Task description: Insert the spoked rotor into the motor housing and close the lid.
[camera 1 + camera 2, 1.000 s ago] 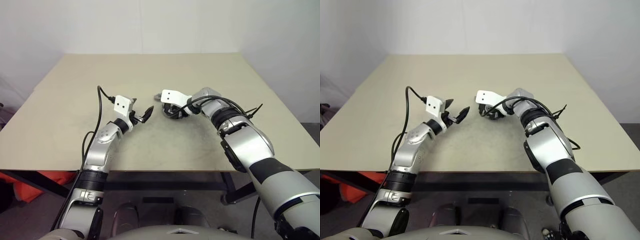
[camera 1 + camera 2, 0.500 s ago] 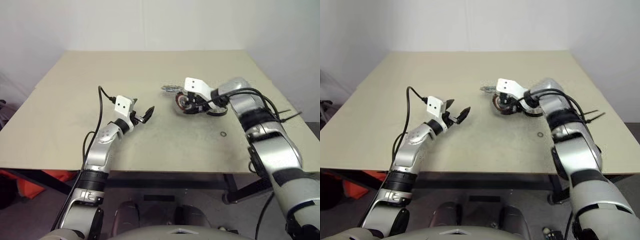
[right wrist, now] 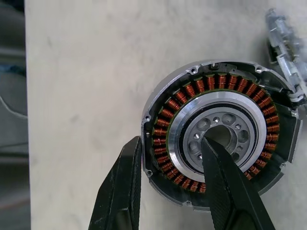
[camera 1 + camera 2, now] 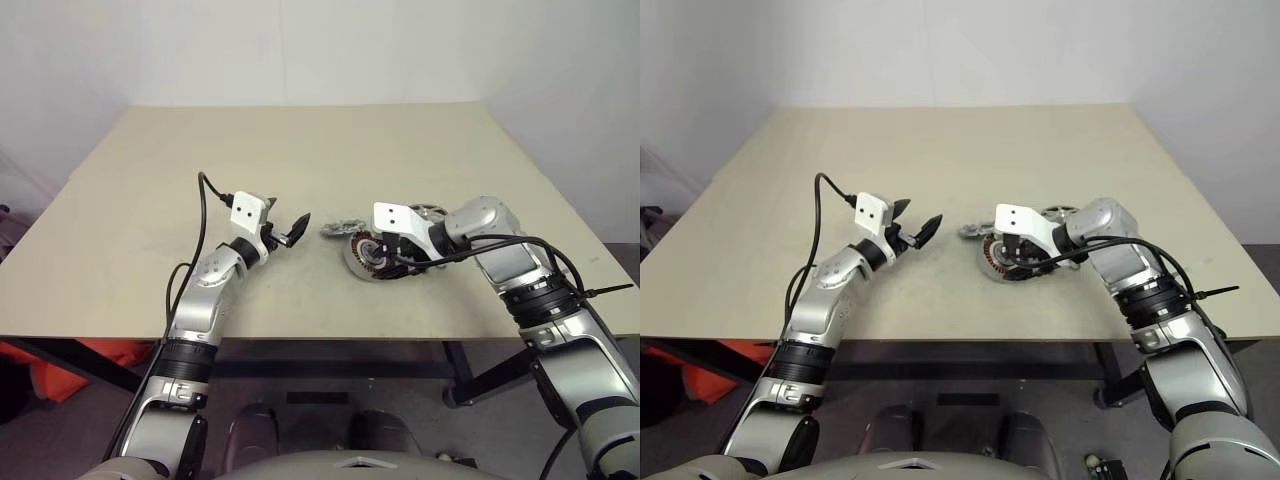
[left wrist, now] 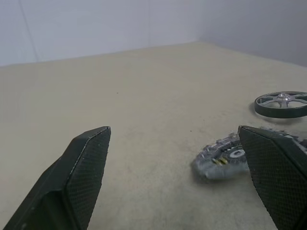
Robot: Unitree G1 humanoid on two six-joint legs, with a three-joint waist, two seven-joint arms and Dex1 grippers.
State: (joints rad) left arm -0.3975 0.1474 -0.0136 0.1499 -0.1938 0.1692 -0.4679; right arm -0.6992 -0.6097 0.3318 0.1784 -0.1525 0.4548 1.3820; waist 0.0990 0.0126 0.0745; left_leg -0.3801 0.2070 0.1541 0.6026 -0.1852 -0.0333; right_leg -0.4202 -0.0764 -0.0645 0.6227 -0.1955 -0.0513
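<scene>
The motor housing (image 3: 216, 139), a round silver can with copper windings and a central hub, is tilted just above the table near the front centre (image 4: 365, 255). My right gripper (image 3: 170, 143) is shut on it, one finger outside its rim and the other in the hub. The lid, a small grey toothed piece, lies on the table just beyond the housing, between both grippers (image 5: 220, 155). Behind the right wrist lies the spoked rotor, with its dark rim (image 5: 283, 103). My left gripper (image 4: 287, 231) hovers open to the lid's left, pointing at it, empty.
The beige table (image 4: 300, 150) stretches bare behind the parts and to both sides. Its front edge (image 4: 320, 338) runs a short way in front of the housing. A black cable (image 4: 200, 215) loops off the left wrist.
My right arm has drawn the motor housing back toward the table's front edge and to the right, and the lid with it. The left arm has stayed put.
</scene>
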